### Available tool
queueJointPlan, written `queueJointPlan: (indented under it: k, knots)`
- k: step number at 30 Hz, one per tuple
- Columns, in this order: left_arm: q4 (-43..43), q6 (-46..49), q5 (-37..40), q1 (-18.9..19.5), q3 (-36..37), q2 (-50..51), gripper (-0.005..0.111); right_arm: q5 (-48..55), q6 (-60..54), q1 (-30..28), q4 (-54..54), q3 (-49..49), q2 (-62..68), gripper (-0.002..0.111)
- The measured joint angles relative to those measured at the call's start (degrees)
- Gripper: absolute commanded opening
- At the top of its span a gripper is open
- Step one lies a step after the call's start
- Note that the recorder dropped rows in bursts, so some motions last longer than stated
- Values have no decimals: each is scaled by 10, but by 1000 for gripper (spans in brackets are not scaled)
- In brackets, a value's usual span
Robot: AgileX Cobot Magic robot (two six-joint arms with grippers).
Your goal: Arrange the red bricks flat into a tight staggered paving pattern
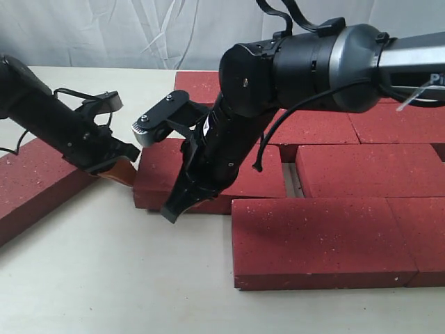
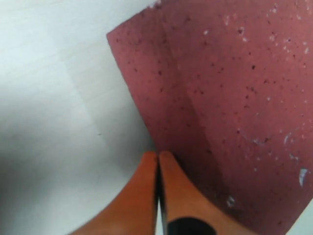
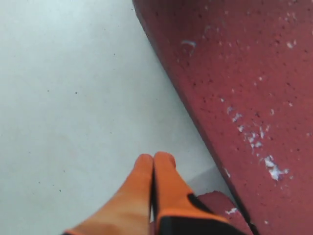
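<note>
Red bricks lie flat in staggered rows at right; one offset brick juts left. Both claws are pressed together, left claw at its left end, right claw beside its near edge, probably to nudge it tight.

red bricks: matte, rough, pale-specked | table: smooth, matte off-white | right arm: black semi-gloss casing, satin metal band | backdrop: creased white cloth

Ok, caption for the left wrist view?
Shut orange jaws at the side face of a speckled red brick lying on a pale table.
</note>
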Motion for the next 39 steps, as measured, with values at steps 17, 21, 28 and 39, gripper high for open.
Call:
queueJointPlan:
  k: [17,21,28,39]
  knots:
    - [-19,1,-23,-39,-5,14,0,11,0,0,-1,0,0,-1]
    - [-19,4,-35,-50,-5,16,0,11,0,0,-3,0,0,-1]
    - [-13,0,-53,-60,-5,22,0,11,0,0,-4,0,0,-1]
    - [-16,-2,-54,-62,-6,27,0,11,0,0,-4,0,0,-1]
